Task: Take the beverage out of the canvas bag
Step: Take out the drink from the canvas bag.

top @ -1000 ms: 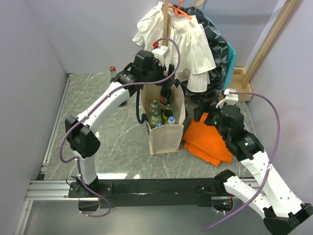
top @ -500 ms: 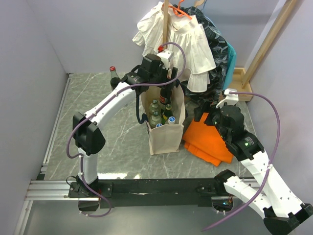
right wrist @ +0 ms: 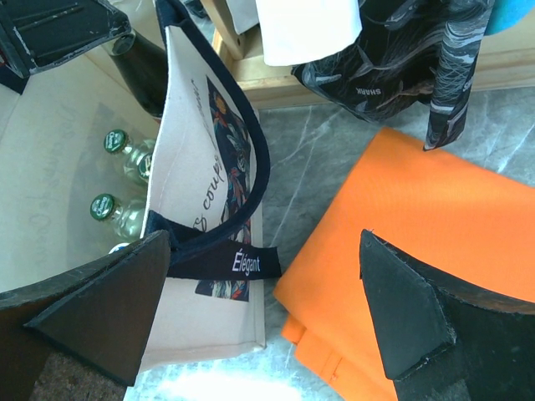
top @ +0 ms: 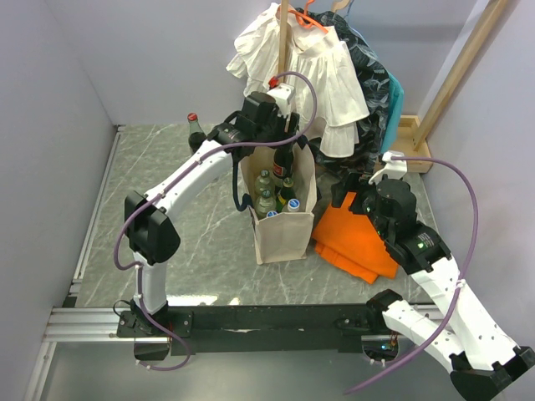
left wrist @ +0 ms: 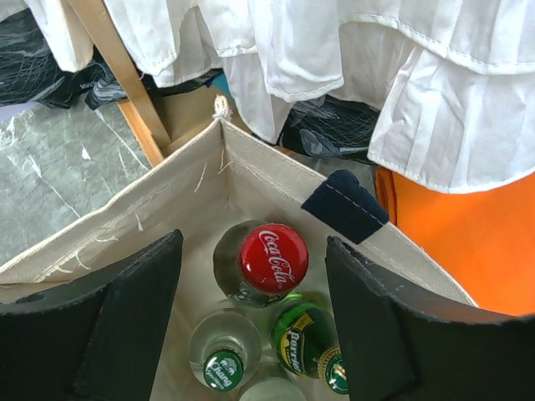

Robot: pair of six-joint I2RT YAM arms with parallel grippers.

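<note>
We hold the left gripper point(left wrist: 252, 244) wide apart straight above the upright cola bottle point(left wrist: 274, 257) in the canvas bag point(left wrist: 159, 205); the right gripper point(right wrist: 266, 242), likewise wide, stands farther off.

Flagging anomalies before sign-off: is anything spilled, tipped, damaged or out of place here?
Nothing serious. The canvas bag stands upright, its bottles upright and capped, with no spill visible. One red-capped bottle stands alone outside the bag, near the far edge of the table. Loose threads fray along the bag's inner rim.
</note>
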